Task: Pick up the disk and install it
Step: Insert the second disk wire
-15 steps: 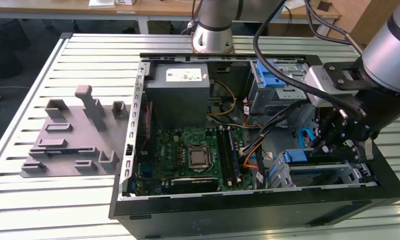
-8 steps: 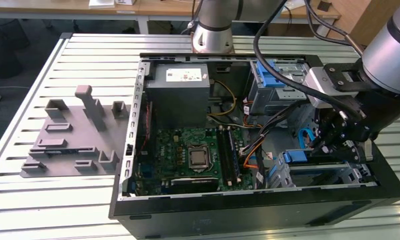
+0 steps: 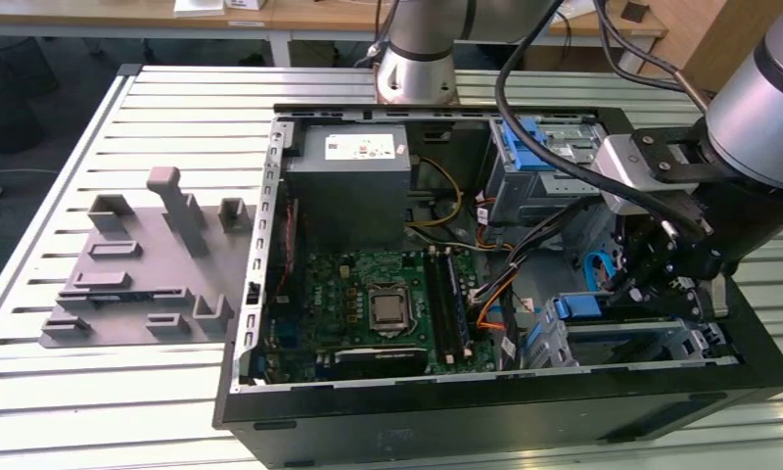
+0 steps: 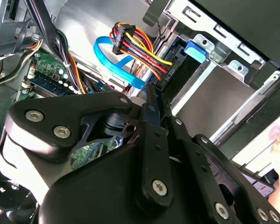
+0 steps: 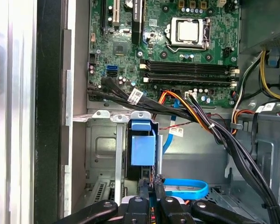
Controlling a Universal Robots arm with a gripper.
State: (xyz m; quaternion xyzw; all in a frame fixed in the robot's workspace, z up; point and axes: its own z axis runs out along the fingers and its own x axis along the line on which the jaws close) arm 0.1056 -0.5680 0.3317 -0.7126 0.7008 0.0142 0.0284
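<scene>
Even overhead light is washing the ribbed pale metal tabletop [image 3: 52, 392] in the exterior view, leaving it bright and soft-shadowed, while the open black computer case [image 3: 496, 411] is sinking into dimness around the jaws. In the second wrist view the black linkage of the gripper [image 4: 151, 100] is looming out of focus, with glare blooming on the bright sheet-metal panel [image 4: 88, 18] beyond the jaws. In the first wrist view the green motherboard [image 5: 163, 46] is showing sharp and evenly lit.

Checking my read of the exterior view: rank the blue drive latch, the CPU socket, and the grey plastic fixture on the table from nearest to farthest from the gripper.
1. Blue drive latch, just beside the gripper, toward the exterior view's left.
2. CPU socket, mid-motherboard.
3. Grey plastic fixture, outside the case, far on the exterior view's left.
</scene>
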